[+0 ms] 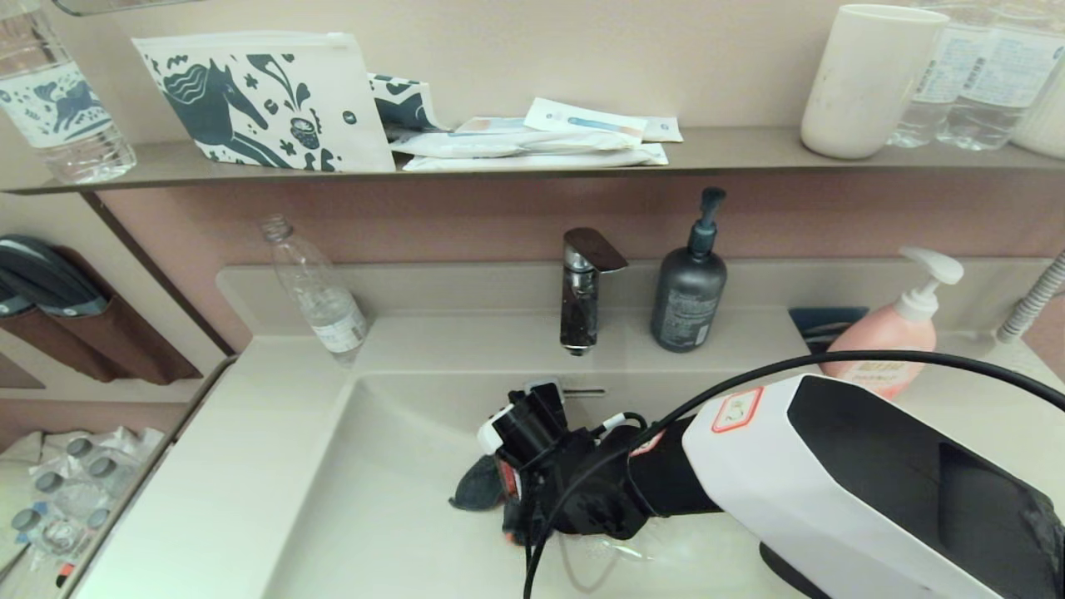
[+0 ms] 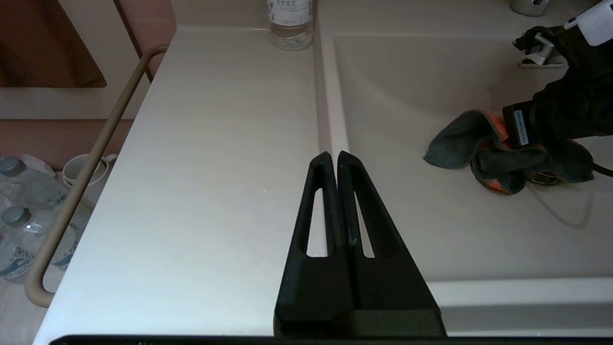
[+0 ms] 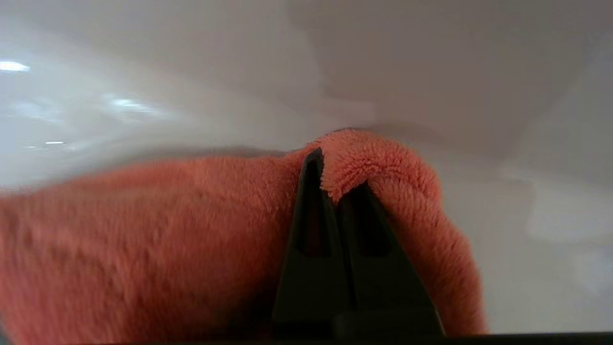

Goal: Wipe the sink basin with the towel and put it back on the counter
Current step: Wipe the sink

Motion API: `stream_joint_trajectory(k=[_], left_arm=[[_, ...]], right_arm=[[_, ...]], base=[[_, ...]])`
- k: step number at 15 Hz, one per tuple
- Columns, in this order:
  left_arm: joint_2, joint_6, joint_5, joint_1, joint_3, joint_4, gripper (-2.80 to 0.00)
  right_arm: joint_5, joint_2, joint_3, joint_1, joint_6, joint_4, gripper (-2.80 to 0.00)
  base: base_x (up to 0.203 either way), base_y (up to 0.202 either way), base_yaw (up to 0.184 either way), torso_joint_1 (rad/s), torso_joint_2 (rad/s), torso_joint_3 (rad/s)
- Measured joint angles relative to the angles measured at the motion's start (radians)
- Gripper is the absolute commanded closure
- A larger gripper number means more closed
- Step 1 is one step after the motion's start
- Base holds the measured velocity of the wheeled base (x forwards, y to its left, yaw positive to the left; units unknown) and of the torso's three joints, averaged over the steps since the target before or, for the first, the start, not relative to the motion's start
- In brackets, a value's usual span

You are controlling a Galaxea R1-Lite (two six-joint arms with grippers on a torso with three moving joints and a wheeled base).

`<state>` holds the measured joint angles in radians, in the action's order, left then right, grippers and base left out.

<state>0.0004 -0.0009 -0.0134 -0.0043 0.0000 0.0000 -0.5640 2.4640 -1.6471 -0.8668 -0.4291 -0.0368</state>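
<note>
Down in the sink basin (image 1: 391, 499), in front of the tap (image 1: 581, 287), the right gripper (image 3: 330, 165) is clamped on a fold of the towel (image 3: 143, 230), its fingers pressed together with orange pile bunched over their tips. From the left wrist view the towel (image 2: 459, 143) lies crumpled on the basin floor (image 2: 407, 86) under the right arm, dark grey underside turned outward and orange showing at the folds, well away from the tap side wall. The left gripper (image 2: 334, 155) hangs over the bench (image 2: 215, 167) just beside the basin's left rim, its fingers closed together and holding nothing. A clear water bottle (image 1: 316, 291) stands on the bench at the back corner left of the tap, a dark pump bottle (image 1: 689, 287) stands just right of the tap, and a pink soap pump (image 1: 894, 329) sits further right.
</note>
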Motion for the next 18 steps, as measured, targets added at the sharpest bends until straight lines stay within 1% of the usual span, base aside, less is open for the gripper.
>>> stream_joint_trajectory(k=[2,7,11,14,18], left_arm=[[0.0,0.0,0.0,0.0,0.0,0.0,0.0],[0.0,0.0,0.0,0.0,0.0,0.0,0.0],[0.0,0.0,0.0,0.0,0.0,0.0,0.0],[0.0,0.0,0.0,0.0,0.0,0.0,0.0],[0.0,-0.001,0.0,0.0,0.0,0.0,0.0]], right_arm=[[-0.022,-0.02,0.042,0.01,0.0,0.001,0.0],[-0.033,-0.1,0.159,0.058,0.0,-0.003,0.0],[-0.075,-0.152,0.301,0.088,-0.011,0.013,0.0],[-0.079,-0.203,0.415,0.101,-0.015,0.039,0.0],[-0.079,-0.283,0.556,0.119,-0.012,0.02,0.0]], base=[[0.0,0.0,0.0,0.0,0.0,0.0],[0.0,0.0,0.0,0.0,0.0,0.0],[0.0,0.0,0.0,0.0,0.0,0.0],[0.0,0.0,0.0,0.0,0.0,0.0],[0.0,0.0,0.0,0.0,0.0,0.0]])
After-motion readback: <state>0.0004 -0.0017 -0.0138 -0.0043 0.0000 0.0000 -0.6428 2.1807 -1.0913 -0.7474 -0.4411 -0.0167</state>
